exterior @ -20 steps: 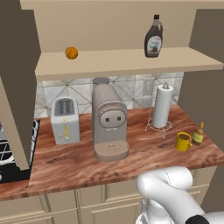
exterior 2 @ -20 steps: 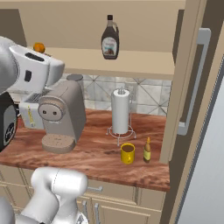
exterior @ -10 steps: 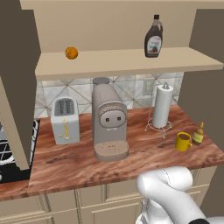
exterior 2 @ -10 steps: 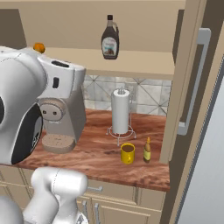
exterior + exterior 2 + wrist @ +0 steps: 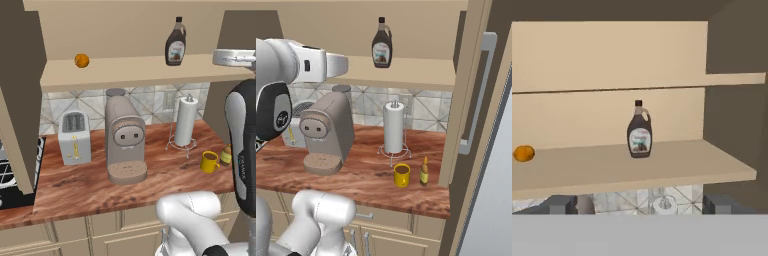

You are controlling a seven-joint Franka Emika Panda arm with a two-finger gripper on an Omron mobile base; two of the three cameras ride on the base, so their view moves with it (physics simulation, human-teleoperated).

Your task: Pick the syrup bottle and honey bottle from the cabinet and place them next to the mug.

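The syrup bottle (image 5: 639, 132) stands upright on the cabinet shelf (image 5: 637, 167), straight ahead of my gripper (image 5: 639, 205) and well apart from it. The gripper is open with nothing between its two fingertips (image 5: 562, 204). From the base, the syrup bottle (image 5: 175, 42) (image 5: 381, 45) sits toward the shelf's right part, and my hand (image 5: 336, 65) hovers at shelf height to its left. On the counter, the yellow mug (image 5: 401, 175) (image 5: 209, 162) stands with the honey bottle (image 5: 424, 172) (image 5: 226, 155) upright just to its right.
An orange fruit (image 5: 82, 60) (image 5: 523, 153) lies at the shelf's left. Under the shelf stand a toaster (image 5: 75, 137), a coffee machine (image 5: 125, 140) and a paper towel holder (image 5: 185, 122). A tall cabinet door with a handle (image 5: 476, 95) bounds the right side.
My arm has moved while raised near shelf height, with the hand now pointing at the shelf. The bottles, the mug and the fruit have not moved.
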